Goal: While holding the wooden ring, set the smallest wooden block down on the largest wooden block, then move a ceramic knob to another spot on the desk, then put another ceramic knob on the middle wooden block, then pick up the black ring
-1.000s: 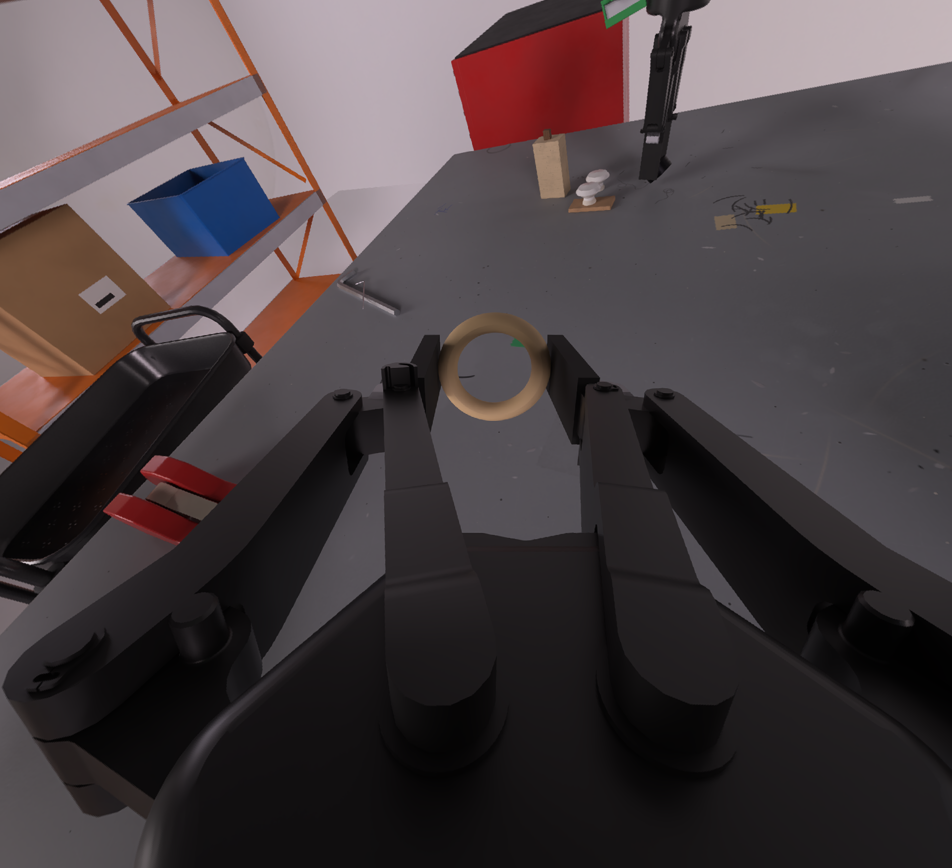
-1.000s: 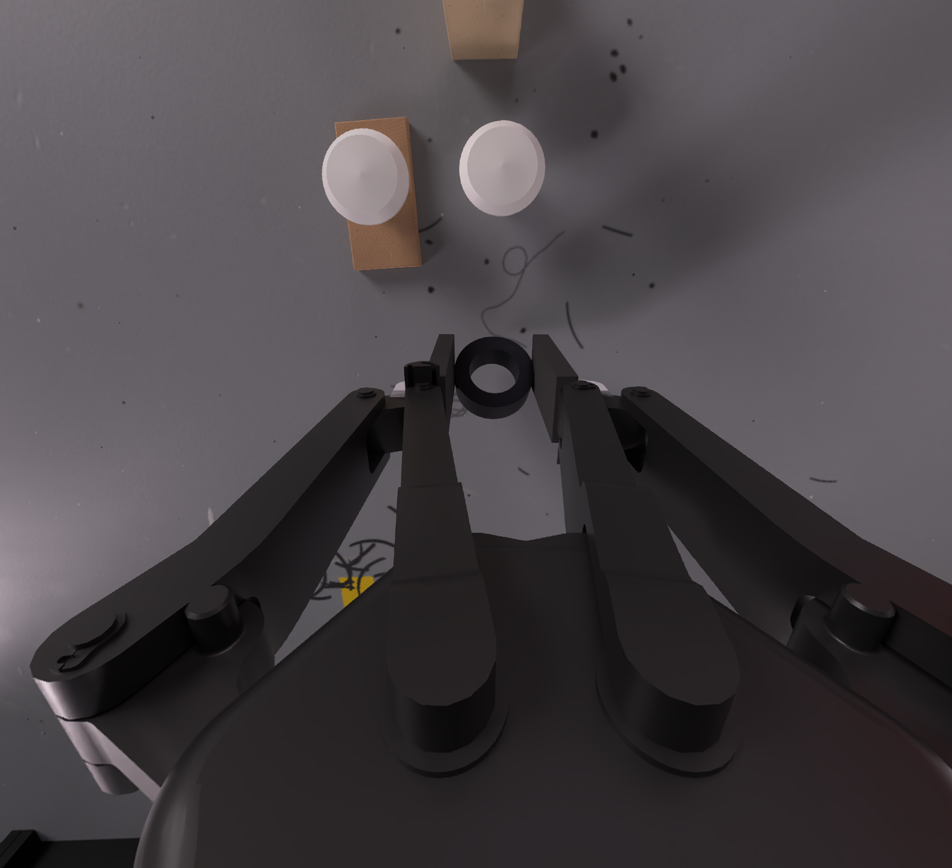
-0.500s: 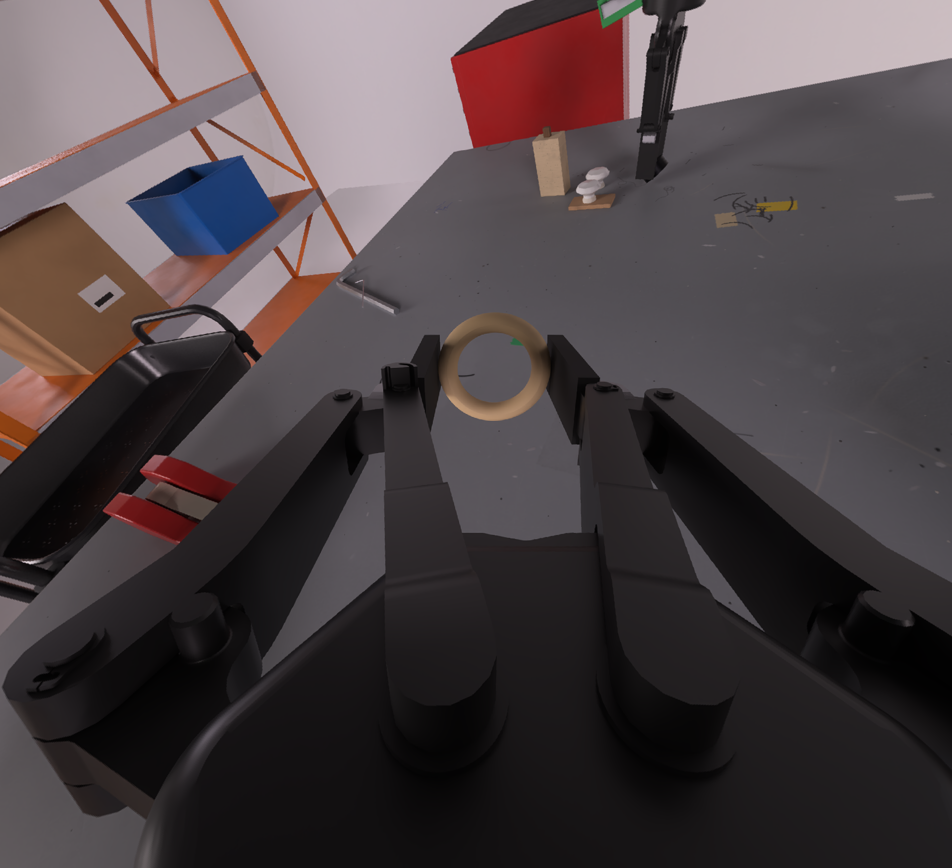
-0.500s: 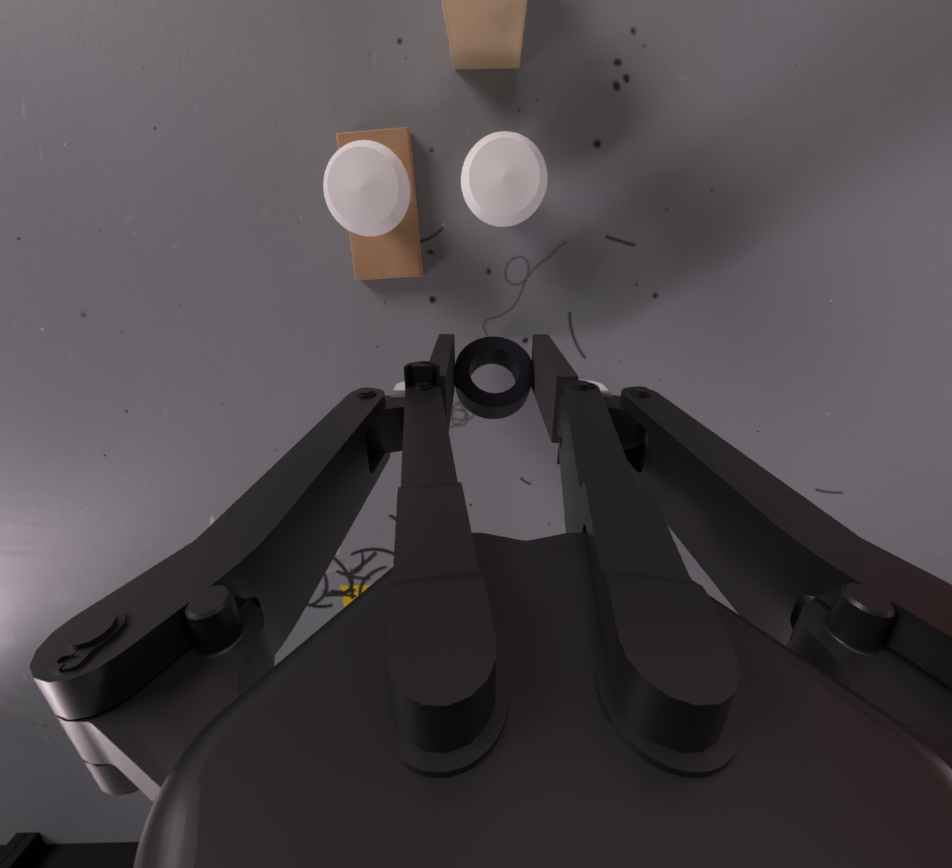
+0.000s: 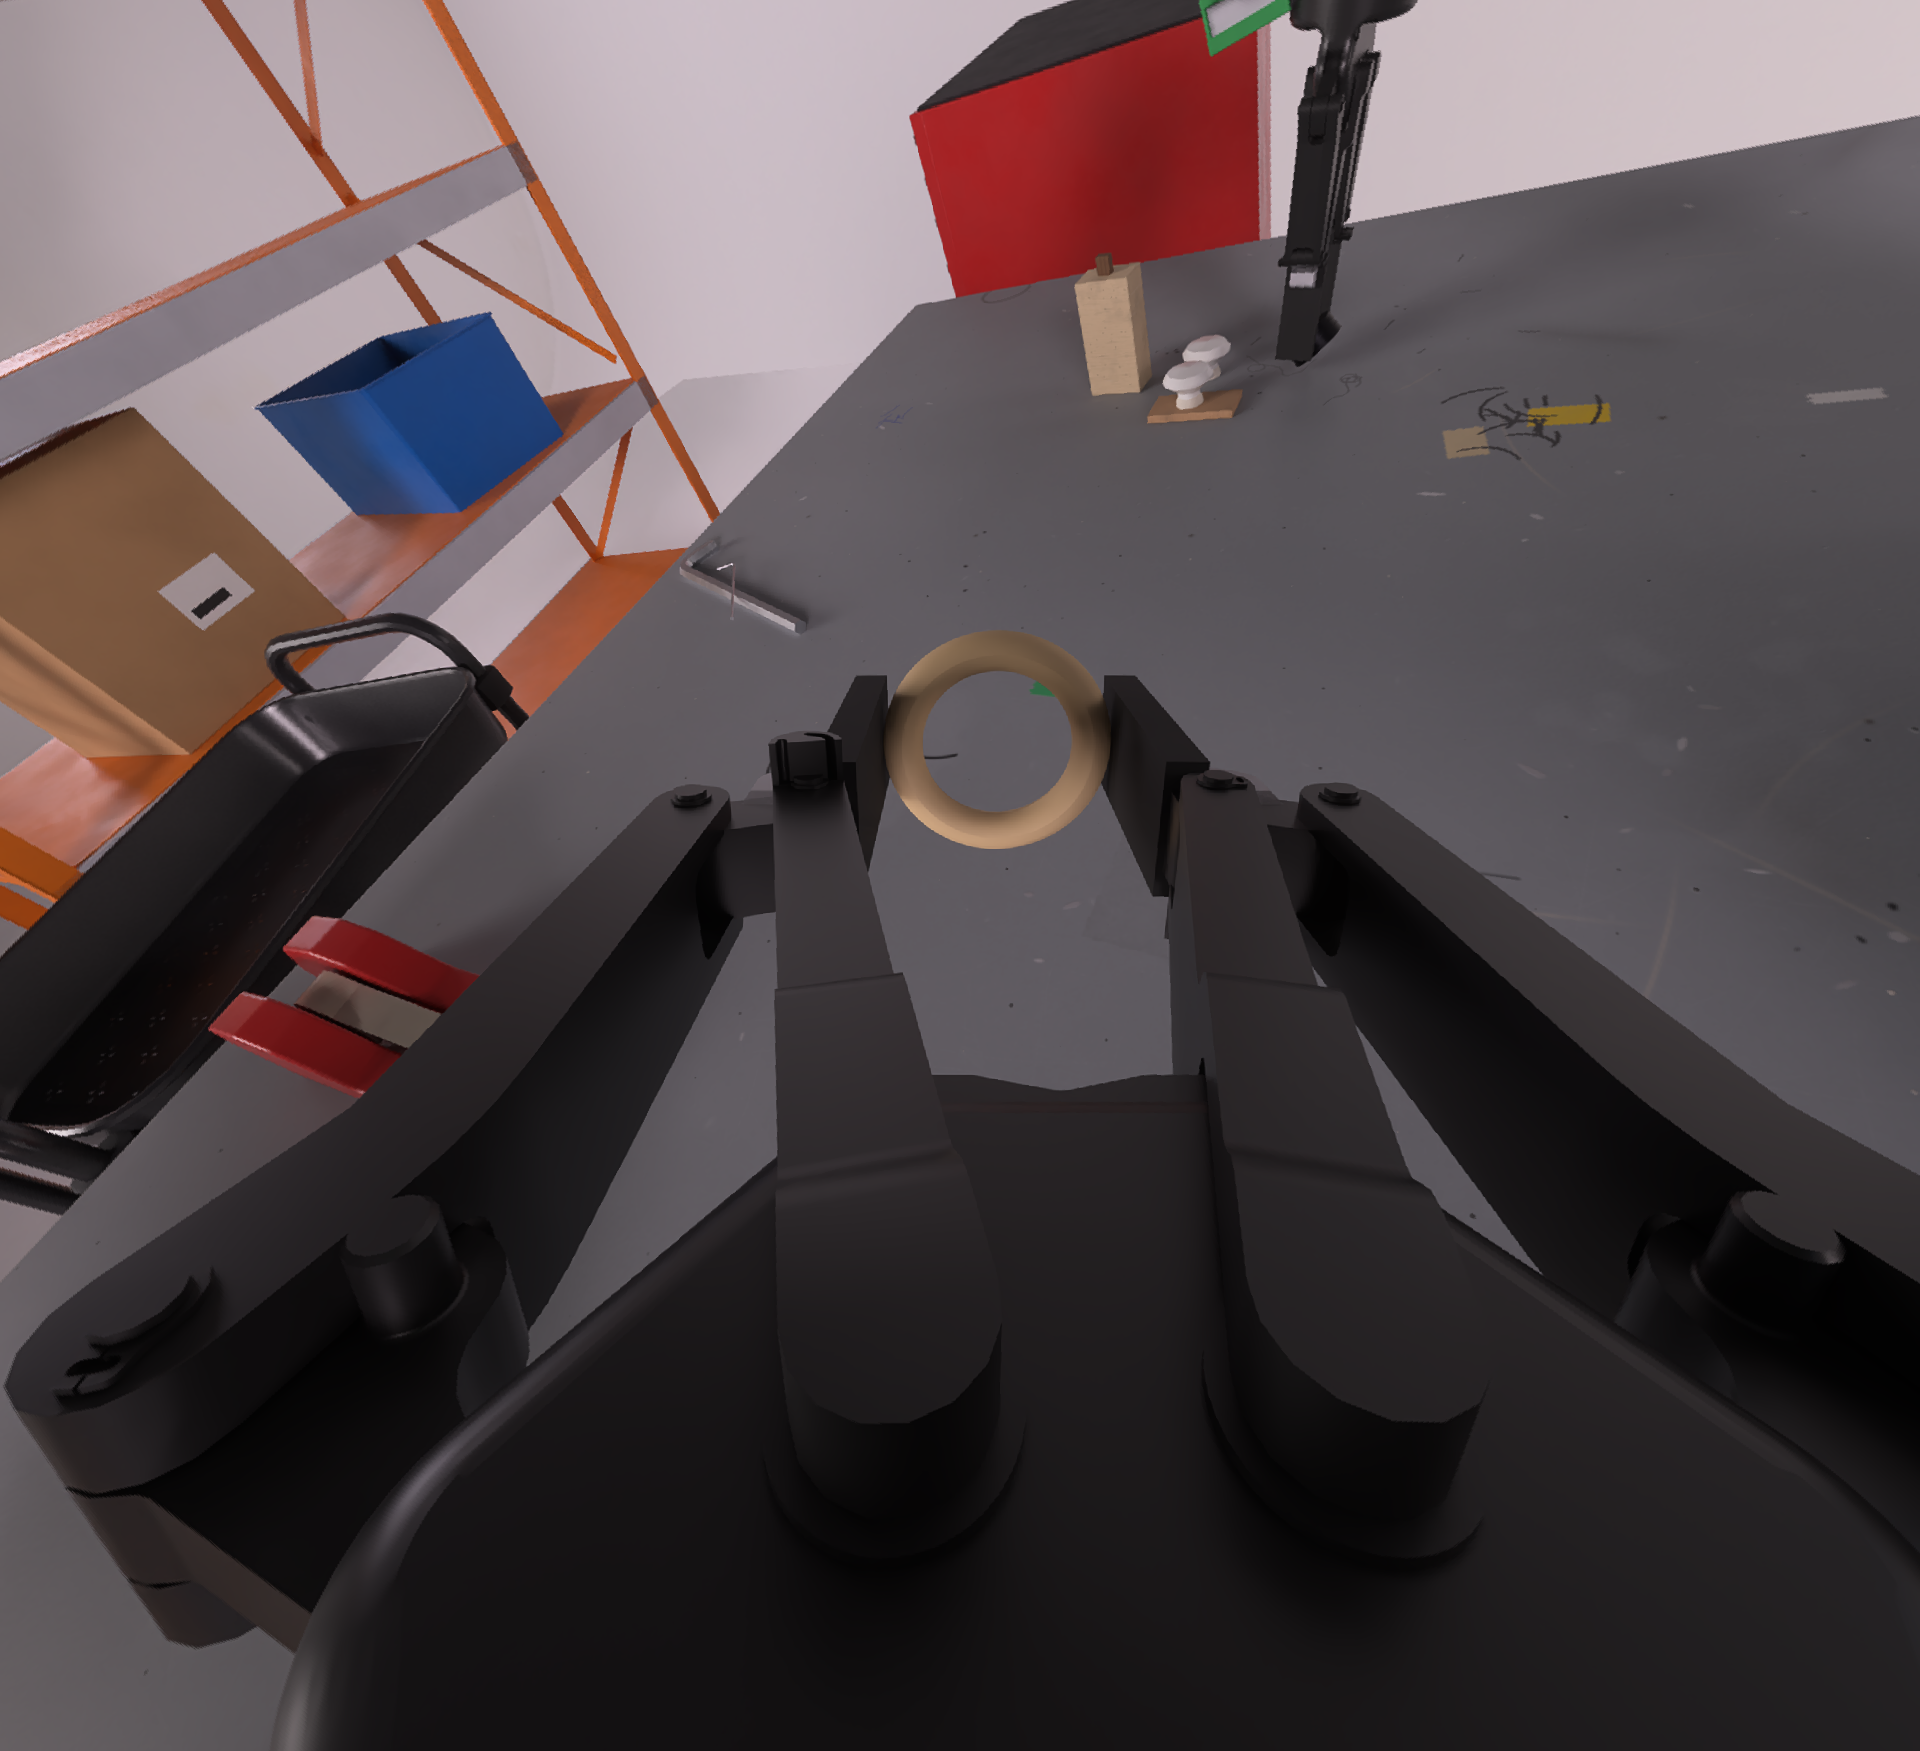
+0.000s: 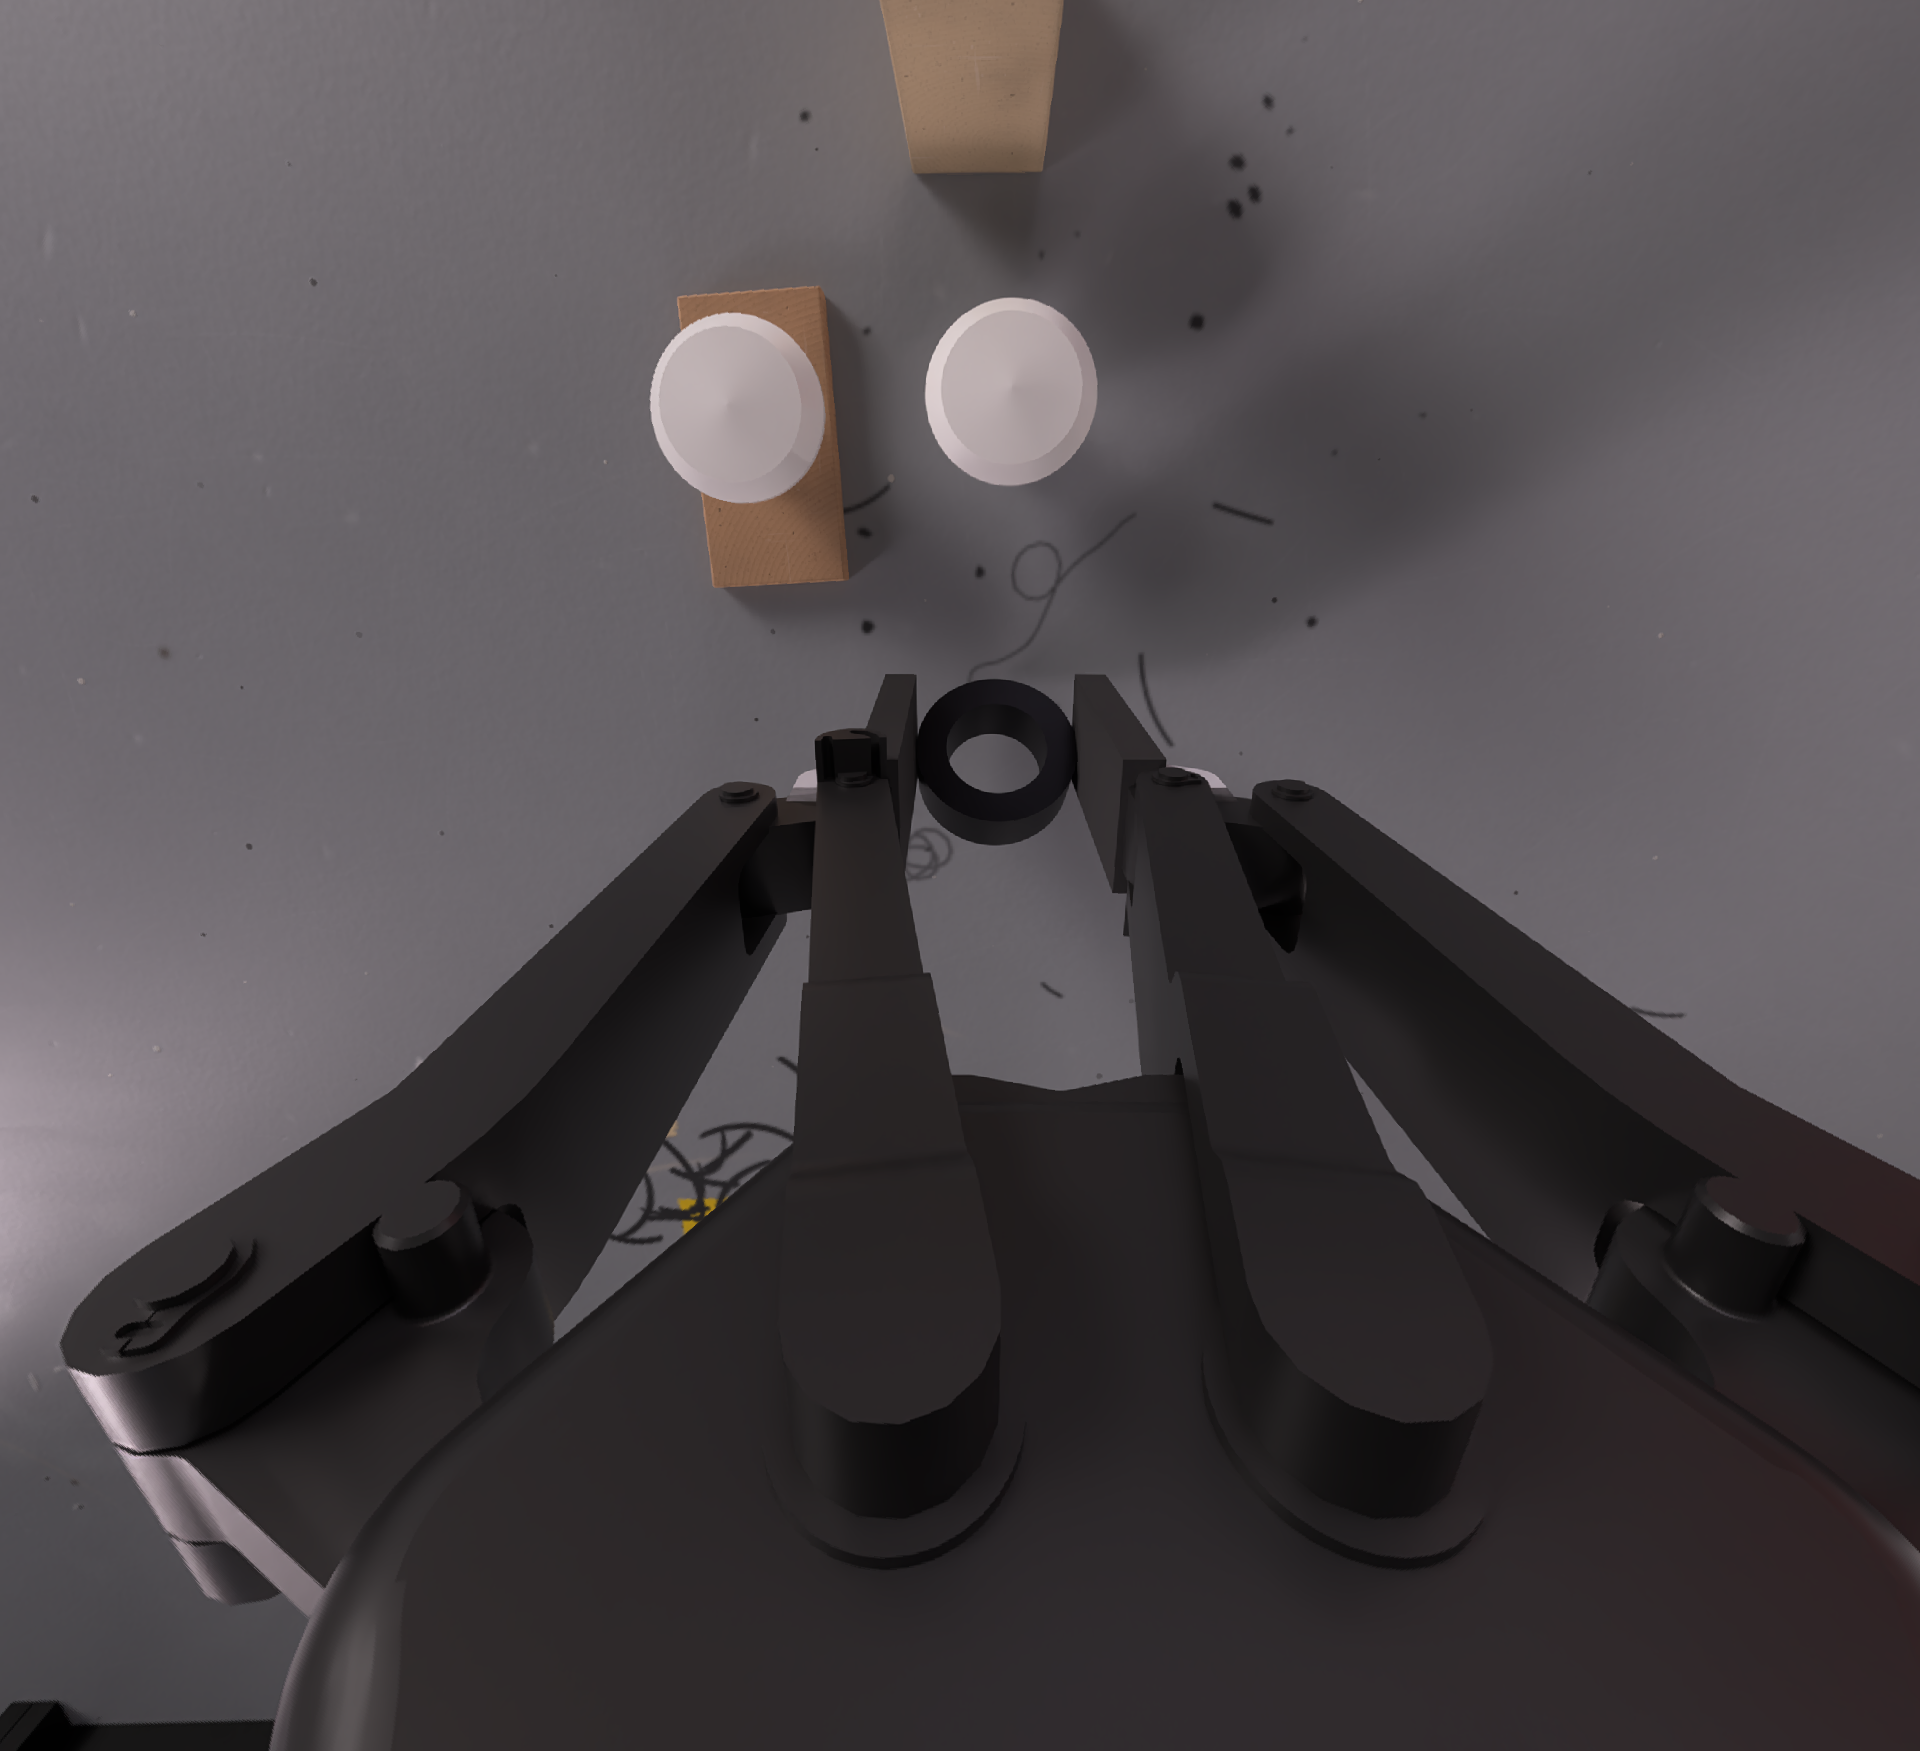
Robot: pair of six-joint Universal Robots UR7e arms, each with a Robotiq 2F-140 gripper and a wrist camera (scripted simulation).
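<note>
Black ring (image 6: 995,761) is sitting clamped between the right jaws, above the bench (image 6: 416,766); both ceramic knobs (image 6: 1010,390) are lying just ahead. Left jaws are gripping the wooden ring (image 5: 995,738).

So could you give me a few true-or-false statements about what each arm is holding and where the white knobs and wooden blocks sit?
1. The left gripper is shut on the wooden ring. True.
2. The right gripper has nothing between its jaws. False: it is shut on the black ring.
3. One ceramic knob stands on the flat wooden block. True.
4. The other ceramic knob sits on top of the tall wooden block. False: it stands on the bare desk, beside the flat block.
5. A small brown block sits on top of the tall block. True.
6. The blue bin is on the desk. False: it is on the orange shelf beside it.
</note>
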